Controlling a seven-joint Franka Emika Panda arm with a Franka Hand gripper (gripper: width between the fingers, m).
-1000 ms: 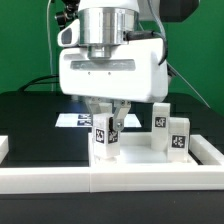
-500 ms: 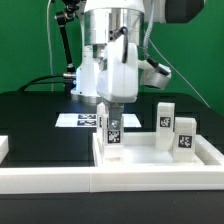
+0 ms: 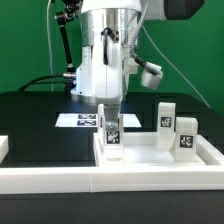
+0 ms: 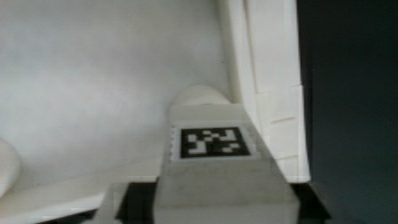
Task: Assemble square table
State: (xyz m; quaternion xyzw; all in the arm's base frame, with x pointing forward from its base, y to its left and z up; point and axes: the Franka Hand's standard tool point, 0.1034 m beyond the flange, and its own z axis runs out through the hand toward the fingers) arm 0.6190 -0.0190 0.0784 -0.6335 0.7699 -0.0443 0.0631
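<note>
My gripper [image 3: 110,108] is shut on a white leg block [image 3: 111,131] with a black-white tag, held upright. The leg's lower end dips behind the raised rim of the white square tabletop [image 3: 150,160], near the corner at the exterior view's left; whether it touches the floor is hidden. In the wrist view the same leg block [image 4: 215,141] fills the space between the dark fingers [image 4: 143,200] of the gripper [image 4: 215,198], close beside the tabletop's rim [image 4: 267,80]. Two more tagged leg blocks [image 3: 163,120] [image 3: 183,134] stand in the tabletop at the exterior view's right.
The marker board [image 3: 76,120] lies on the black table behind the tabletop. A long white border rail [image 3: 90,183] runs along the front, and another white piece [image 3: 3,148] sits at the exterior view's left edge.
The wrist has turned about its vertical axis, so the gripper body now shows its narrow side. The held leg has shifted slightly toward the exterior view's right.
</note>
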